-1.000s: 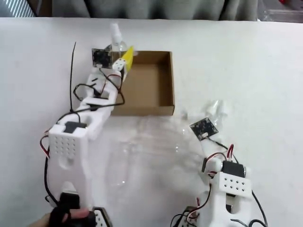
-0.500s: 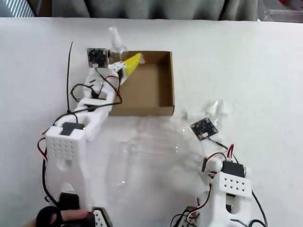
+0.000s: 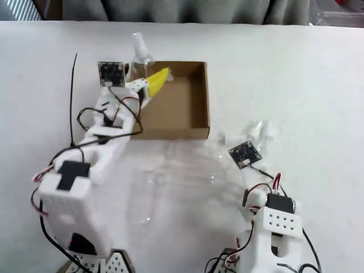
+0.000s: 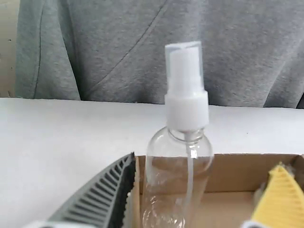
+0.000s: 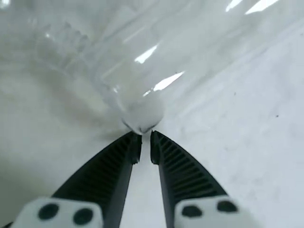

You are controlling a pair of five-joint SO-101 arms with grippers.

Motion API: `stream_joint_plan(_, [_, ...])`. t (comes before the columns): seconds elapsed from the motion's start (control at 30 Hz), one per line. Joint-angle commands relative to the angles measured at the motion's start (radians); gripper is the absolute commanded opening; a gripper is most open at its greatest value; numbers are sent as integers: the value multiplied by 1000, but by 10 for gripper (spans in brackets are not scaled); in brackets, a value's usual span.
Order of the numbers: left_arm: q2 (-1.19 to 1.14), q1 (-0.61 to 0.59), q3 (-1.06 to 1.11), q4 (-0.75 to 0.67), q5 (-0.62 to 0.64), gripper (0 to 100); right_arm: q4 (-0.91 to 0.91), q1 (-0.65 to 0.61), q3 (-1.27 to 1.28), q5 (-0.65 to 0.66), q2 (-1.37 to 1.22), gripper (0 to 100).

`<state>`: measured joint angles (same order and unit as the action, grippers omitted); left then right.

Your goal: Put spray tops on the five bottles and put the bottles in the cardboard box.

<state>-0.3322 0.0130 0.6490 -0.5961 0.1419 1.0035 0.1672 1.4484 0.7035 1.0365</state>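
High view: the left jaws sit at the far corner of the box [image 3: 206, 96], with the capped bottle [image 3: 141, 52] upright just beyond their tips. On the counter [image 3: 307, 74] between the two arms lie clear bottles [image 3: 176, 170]. They are little more than glints, so I cannot count them or tell whether any has a top.

Left wrist view: the jaws are wide apart and hold nothing. The bottle [image 4: 178, 190] stands between them and a little ahead of the tips, apparently touching neither, with its spray top [image 4: 186, 95] on. The box wall [image 4: 237, 171] runs behind it. The bottle's base is cut off, so its footing on the box floor is a guess. The bottle is tall and light, and that is the risk here. A sideways swing on withdrawal could clip it with either jaw and tip it over the wall.

Right wrist view: the jaws are nearly closed, with only a slit between the tips and nothing in it. A clear bottle [image 5: 142, 111] lies on the counter just ahead of the tips, its rounded end towards them. Whether that end is a neck or a base is unclear, and the rest dissolves into reflections. Advancing with the jaws this narrow would likely nudge the bottle into rolling away. Even once they are opened, the slick round wall could squirt out of the grip.
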Motion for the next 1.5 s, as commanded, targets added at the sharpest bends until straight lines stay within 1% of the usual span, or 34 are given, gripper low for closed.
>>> stream_joint_plan(0.0, [185,13,94,-2,8,404,-16,-16,-5,9,4,24])
stream_joint_plan(0.2, [426,-8,339,-2,6,403,-16,-16,-5,8,4,24])
stream_joint_plan(0.27, [515,-15,414,-2,6,386,-16,-16,-5,6,4,24])
stream_joint_plan(0.33, [610,-30,485,-2,6,323,-16,-18,-5,5,4,24])
stream_joint_plan(0.43, [762,-54,575,3,5,187,-16,-18,-5,5,4,24])
stream_joint_plan(0.5, [866,-73,611,63,5,111,-16,-18,-5,5,4,24])
stream_joint_plan(0.57, [975,-91,617,187,3,62,-15,-18,-5,5,4,24])
stream_joint_plan(0.67, [1156,-117,601,417,-61,20,-13,-16,-5,5,4,23])
stream_joint_plan(0.77, [1354,-139,562,678,-94,24,-13,-16,-5,5,4,23])
stream_joint_plan(0.87, [1563,-154,482,991,-92,24,-13,-15,-5,5,4,22])
stream_joint_plan(0.97, [1730,-154,359,1306,-92,24,-13,-15,-5,5,4,22])
stream_joint_plan(1.03, [1793,-153,261,1464,-89,24,-13,-15,-5,5,4,22])
stream_joint_plan(1.17, [1804,-170,44,1689,-89,24,-13,-15,-5,5,4,22])
stream_joint_plan(1.33, [1804,-231,-213,1870,-92,24,-12,-15,-5,5,4,22])
stream_joint_plan(1.47, [1801,-242,-341,2044,-94,24,-12,-15,-5,5,4,22])
